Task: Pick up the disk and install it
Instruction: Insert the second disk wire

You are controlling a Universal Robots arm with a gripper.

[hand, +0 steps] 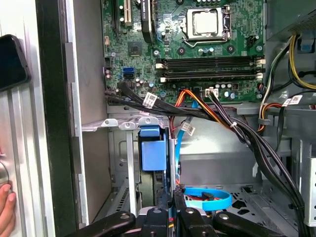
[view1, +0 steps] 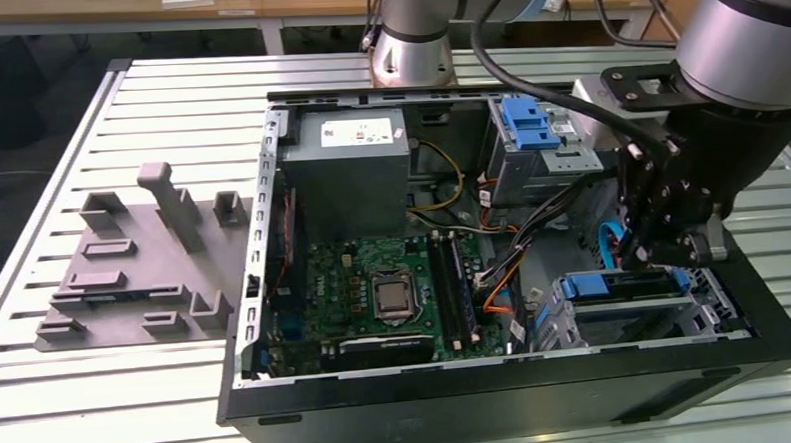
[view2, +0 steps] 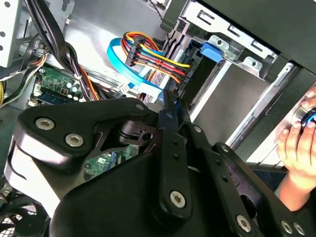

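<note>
Black gripper (view2: 170, 116) linkage lies nearest in both wrist views, jaws drawn narrow on a thin blue edge; whether that edge belongs to the disk cannot be told. One disk (view1: 621, 285), blue-framed, sits in the lower bay of one open computer case (view1: 258, 288). One hand (view2: 296, 148) rests outside the case wall.

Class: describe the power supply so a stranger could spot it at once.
Find the open black case on the slatted table. At its far end stands the power supply: a big grey metal box with a white sticker, unlike the green board beside it.
</note>
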